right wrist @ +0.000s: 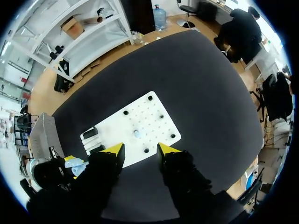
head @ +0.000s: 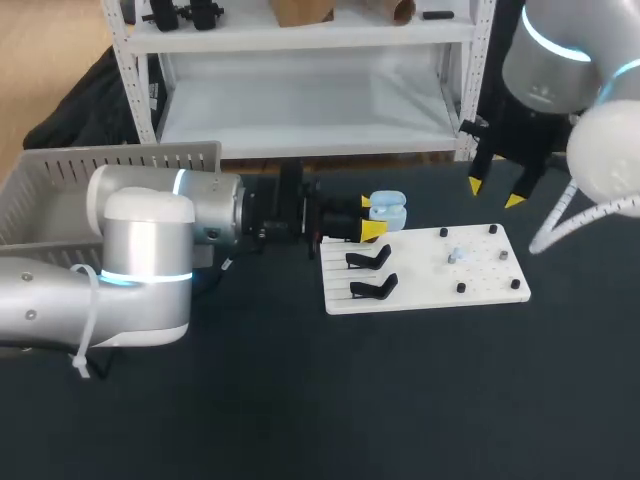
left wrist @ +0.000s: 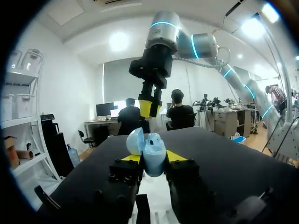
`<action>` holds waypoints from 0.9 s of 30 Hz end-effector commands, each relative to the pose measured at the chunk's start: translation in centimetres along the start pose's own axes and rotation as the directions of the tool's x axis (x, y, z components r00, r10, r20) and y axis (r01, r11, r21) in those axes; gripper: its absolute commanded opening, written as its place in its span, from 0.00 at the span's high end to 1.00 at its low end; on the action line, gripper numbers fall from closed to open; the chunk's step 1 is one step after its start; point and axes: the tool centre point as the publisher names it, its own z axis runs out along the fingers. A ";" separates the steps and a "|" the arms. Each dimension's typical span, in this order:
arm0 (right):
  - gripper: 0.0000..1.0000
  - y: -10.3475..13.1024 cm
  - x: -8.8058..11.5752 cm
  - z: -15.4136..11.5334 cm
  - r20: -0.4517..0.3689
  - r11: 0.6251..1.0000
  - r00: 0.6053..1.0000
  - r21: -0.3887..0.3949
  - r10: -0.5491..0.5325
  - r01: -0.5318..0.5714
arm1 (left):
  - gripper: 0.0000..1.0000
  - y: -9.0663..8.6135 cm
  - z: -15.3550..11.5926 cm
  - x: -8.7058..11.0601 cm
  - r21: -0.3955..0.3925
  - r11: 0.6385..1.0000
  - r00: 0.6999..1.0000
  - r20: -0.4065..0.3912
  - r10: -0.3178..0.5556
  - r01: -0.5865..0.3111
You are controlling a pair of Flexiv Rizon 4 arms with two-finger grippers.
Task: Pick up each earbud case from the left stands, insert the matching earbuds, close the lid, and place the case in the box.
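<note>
no case shows in the grey box [head: 120, 160] yet. by the white board [head: 490, 272], the left gripper [head: 372, 217] pinches an open blue case [head: 388, 208] and the right gripper [head: 495, 193] hangs spread, empty. a speck [head: 455, 255] on the board, maybe an earbud, waits.

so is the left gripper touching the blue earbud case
Touching. In the left wrist view the left gripper clamps the blue earbud case from both sides.
</note>
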 end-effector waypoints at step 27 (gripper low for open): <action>0.52 0.9 2.0 8.8 0.006 0.961 0.966 -0.098 -0.258 0.258 | 1.00 0.0 0.0 0.1 -0.002 1.000 1.000 0.002 0.002 -0.002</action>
